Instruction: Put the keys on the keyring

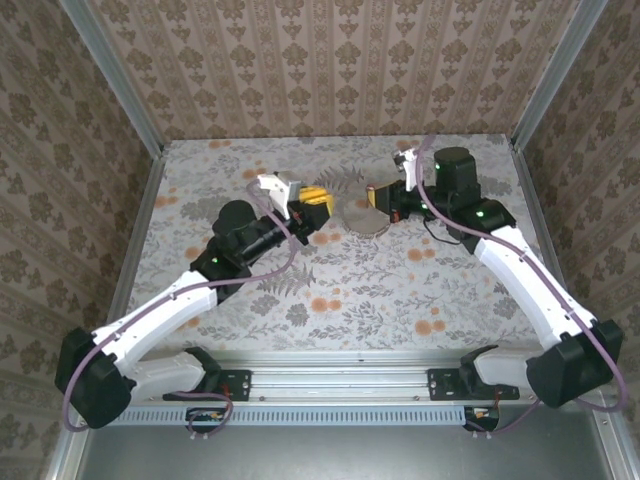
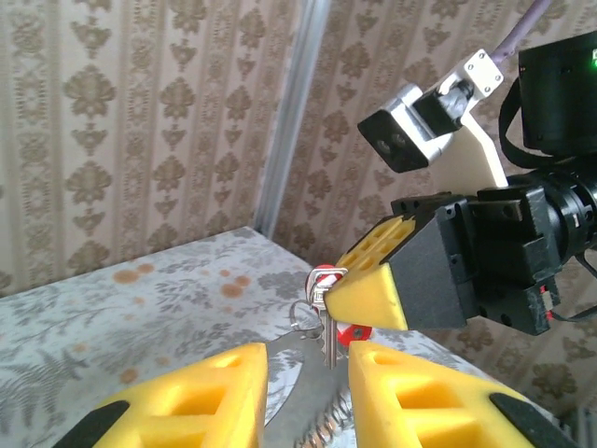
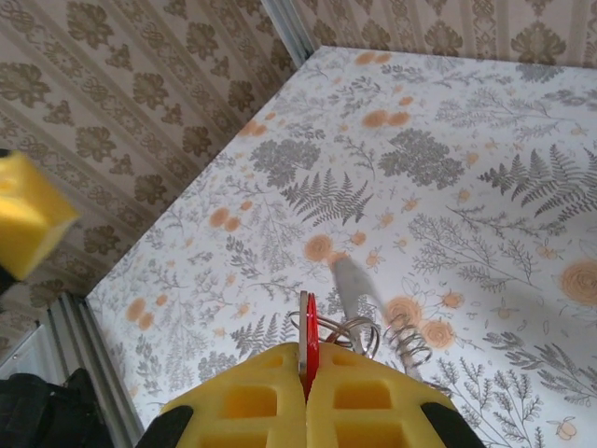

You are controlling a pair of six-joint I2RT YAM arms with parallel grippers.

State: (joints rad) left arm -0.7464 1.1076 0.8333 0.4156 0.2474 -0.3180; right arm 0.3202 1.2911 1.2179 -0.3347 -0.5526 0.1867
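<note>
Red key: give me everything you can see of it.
The key is small, with a red plastic-looking head, pinched edge-on between the yellow fingers of the right claw. Its metal blade hangs downward toward the gap of the open left claw. Thin silvery rings crowd its head.

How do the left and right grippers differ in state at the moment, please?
The left gripper stands open with a gap between its jaws, while the right gripper is shut. The right gripper pinches the red key; the left gripper holds nothing. Both are tipped in yellow and face each other closely.
</note>
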